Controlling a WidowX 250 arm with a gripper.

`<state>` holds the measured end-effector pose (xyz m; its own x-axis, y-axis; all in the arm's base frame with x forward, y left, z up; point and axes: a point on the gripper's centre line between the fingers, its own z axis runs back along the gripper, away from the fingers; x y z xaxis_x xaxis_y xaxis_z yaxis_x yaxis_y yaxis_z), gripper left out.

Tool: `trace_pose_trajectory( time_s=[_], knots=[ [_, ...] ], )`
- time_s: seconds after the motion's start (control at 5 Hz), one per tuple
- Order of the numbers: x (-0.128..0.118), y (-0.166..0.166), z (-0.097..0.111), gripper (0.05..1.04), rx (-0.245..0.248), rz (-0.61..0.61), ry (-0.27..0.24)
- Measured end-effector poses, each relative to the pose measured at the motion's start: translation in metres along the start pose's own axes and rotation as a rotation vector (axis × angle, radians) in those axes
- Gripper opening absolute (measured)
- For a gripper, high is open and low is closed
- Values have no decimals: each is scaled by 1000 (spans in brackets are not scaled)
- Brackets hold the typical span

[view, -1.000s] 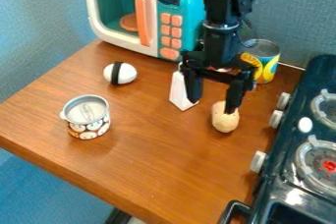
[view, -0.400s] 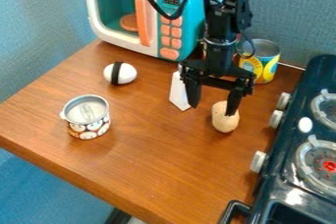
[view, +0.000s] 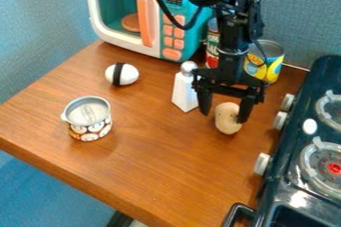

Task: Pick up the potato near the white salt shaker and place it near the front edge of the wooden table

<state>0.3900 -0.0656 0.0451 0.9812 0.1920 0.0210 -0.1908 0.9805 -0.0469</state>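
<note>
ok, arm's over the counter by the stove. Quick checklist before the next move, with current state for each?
1. Gripper open: ok, fingers spread apart.
2. Nothing held: ok, the tan potato-like item sits on the counter.
3. Fingers straddle that item: cannot tell. One finger overlaps its edge in the picture, but depth and contact are unclear.
4. Room beside the white bottle: not ok, I'd say; the nearer finger hangs close to it.
5. White bottle upright: ok.
6. Stove side free of the fingers: ok, they hang over the counter, short of the knobs.
</note>
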Motion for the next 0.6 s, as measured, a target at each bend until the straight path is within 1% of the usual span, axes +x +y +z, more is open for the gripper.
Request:
trace_pose_trajectory(
  time_s=[0.2,0.4,0.6],
  knots=[
    [1,-5,-5,1001,-14,15,2],
    [3,-9,-13,964,-32,20,19],
    [6,-12,-18,739,-34,32,35]
  ],
)
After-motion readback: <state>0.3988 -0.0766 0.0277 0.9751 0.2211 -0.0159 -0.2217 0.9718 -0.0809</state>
